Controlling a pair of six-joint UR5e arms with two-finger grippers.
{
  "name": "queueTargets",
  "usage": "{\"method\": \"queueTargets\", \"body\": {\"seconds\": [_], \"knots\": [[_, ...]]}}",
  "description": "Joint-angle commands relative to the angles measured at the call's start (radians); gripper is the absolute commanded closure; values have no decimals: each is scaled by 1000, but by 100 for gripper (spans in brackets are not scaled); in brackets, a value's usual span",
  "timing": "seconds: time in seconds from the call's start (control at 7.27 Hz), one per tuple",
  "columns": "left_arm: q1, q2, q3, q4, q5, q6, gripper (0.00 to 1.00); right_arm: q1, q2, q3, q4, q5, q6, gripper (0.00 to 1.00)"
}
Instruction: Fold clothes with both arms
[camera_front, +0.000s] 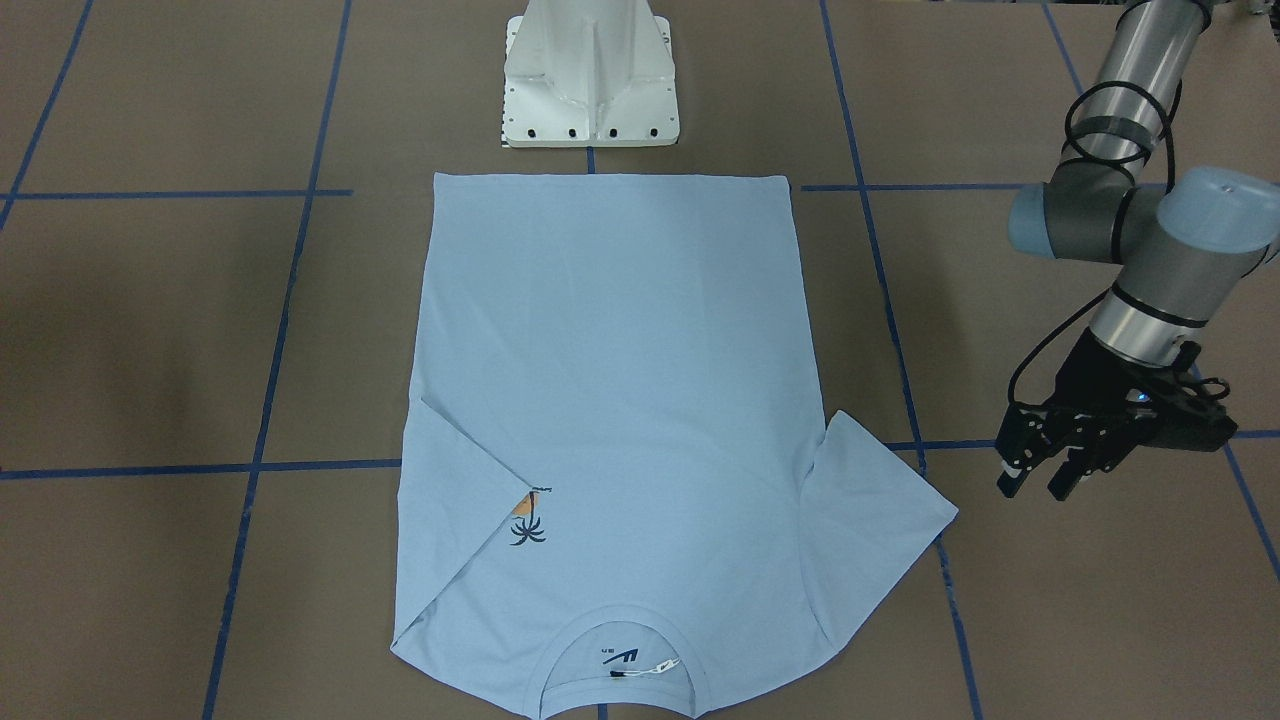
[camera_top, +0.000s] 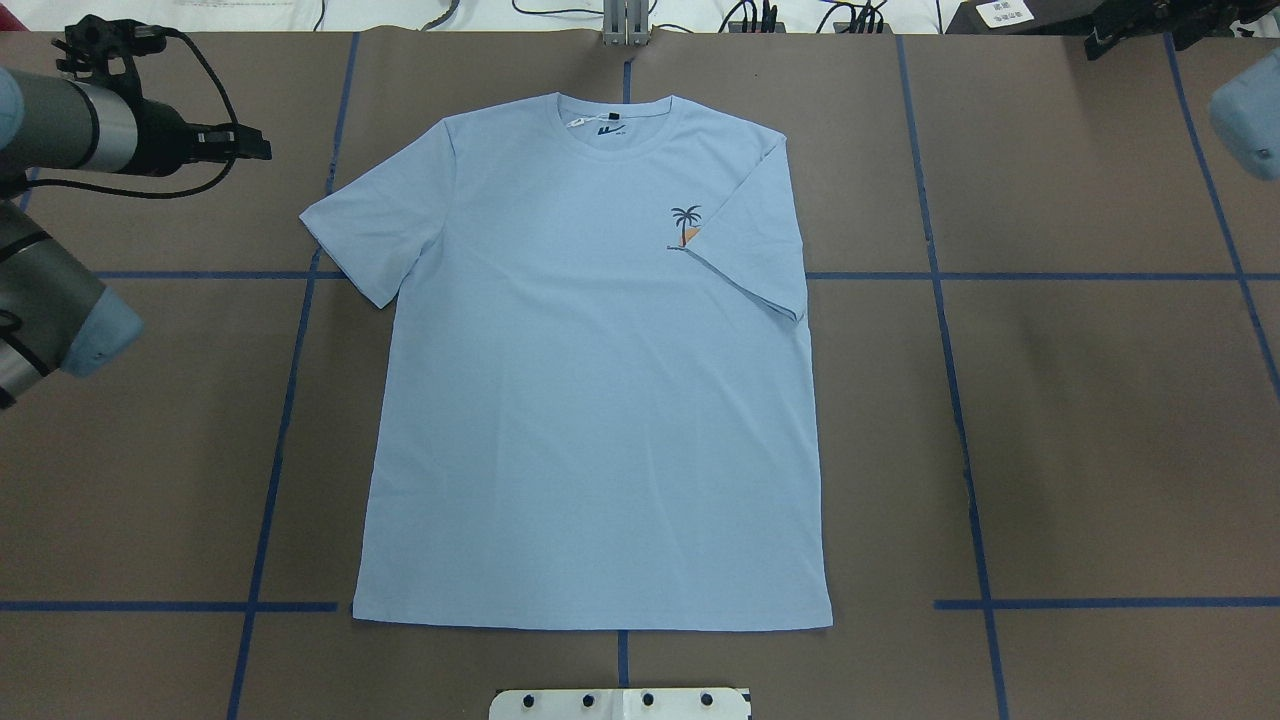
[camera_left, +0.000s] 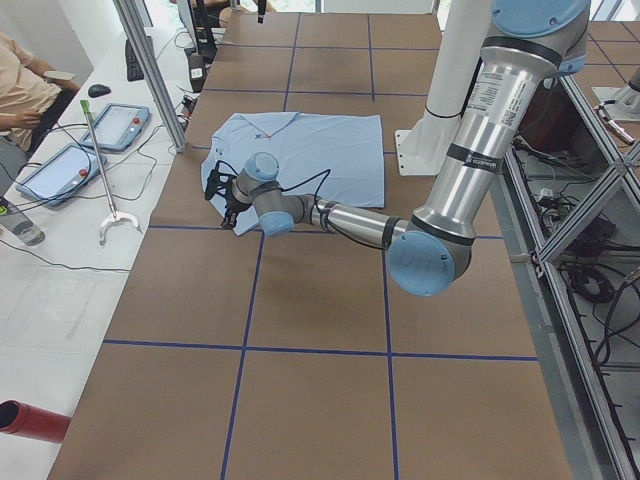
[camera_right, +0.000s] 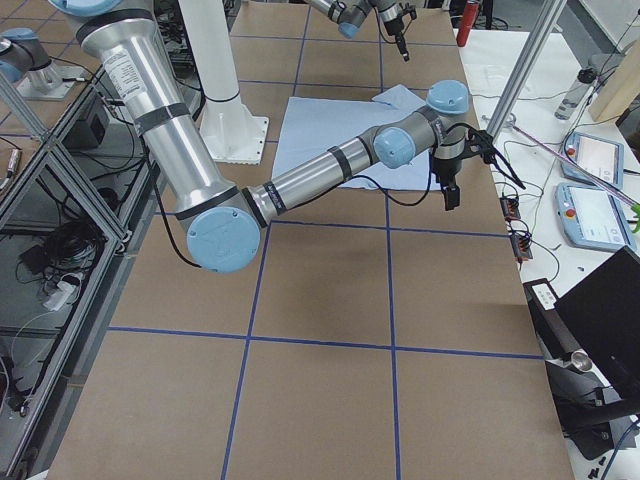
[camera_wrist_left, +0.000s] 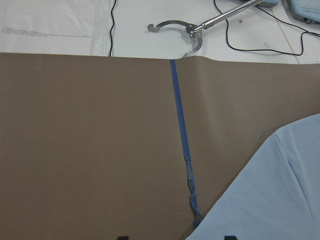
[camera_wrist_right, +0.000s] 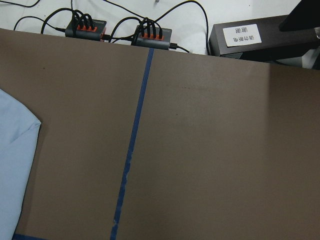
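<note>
Light blue short-sleeved T-shirt (camera_top: 600, 400) is lying flat mid-table, its straight hem running just beside the white pedestal base (camera_front: 590, 80). The sleeve on the robot's right (camera_front: 450, 500) is sitting folded inward. The left sleeve (camera_front: 880, 500) is spreading out, and your black two-finger left gripper (camera_front: 1034, 492) is hovering near its edge, fingers apart. You're getting a clear read that the right gripper (camera_right: 450, 197) is parted. Broad brown table (camera_top: 1100, 450) is showing on either side.

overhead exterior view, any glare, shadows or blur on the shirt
Overhead exterior: the T-shirt is evenly lit and sharp, without glare; soft shadows darken the table beside it; the right arm, its cap and black gripper showing at the frame edge, looks slightly blurred. Exterior front-facing: equally even light on the T-shirt.
</note>
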Motion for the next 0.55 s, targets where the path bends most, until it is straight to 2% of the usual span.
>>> {"method": "queueTargets", "body": {"seconds": [0.0, 0.41], "knots": [[25, -41, 97, -41, 15, -14, 36, 1, -6, 3, 0, 0, 0, 0], [80, -43, 106, -49, 27, -14, 36, 1, -12, 4, 0, 0, 0, 0]]}}
